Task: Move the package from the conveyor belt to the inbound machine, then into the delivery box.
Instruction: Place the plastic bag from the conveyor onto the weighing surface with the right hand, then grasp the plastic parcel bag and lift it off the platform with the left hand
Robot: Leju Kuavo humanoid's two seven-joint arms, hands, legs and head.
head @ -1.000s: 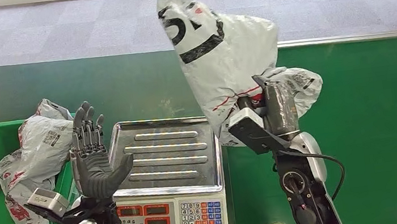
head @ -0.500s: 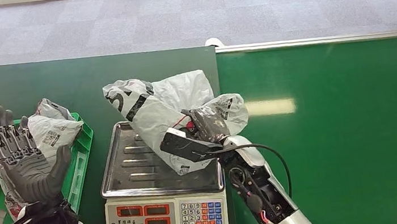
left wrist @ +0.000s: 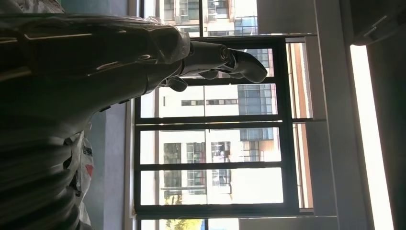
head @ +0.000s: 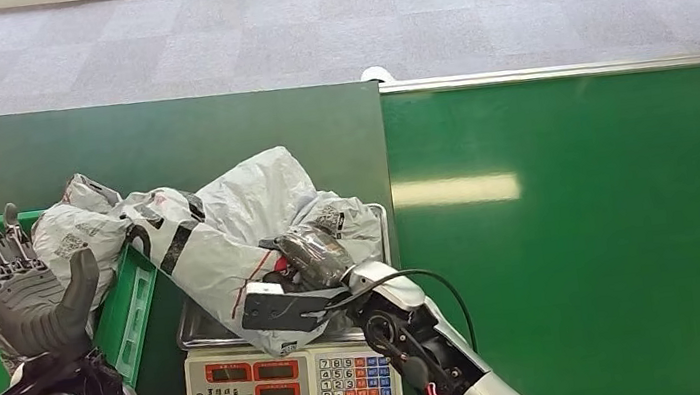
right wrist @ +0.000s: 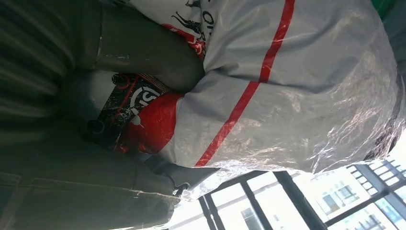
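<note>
Right hand (head: 308, 258) gripping the grey package (head: 230, 237), fingers closed on its red-printed end. Package lying across the scale (head: 379, 300), the far end overhanging toward the green box (head: 133, 310). Left hand (head: 20, 293) raised beside the box, fingers spread, holding nothing. Risk if released now: could slide off the tray onto the bench (head: 218, 143), since much of it hangs past the edge.
</note>
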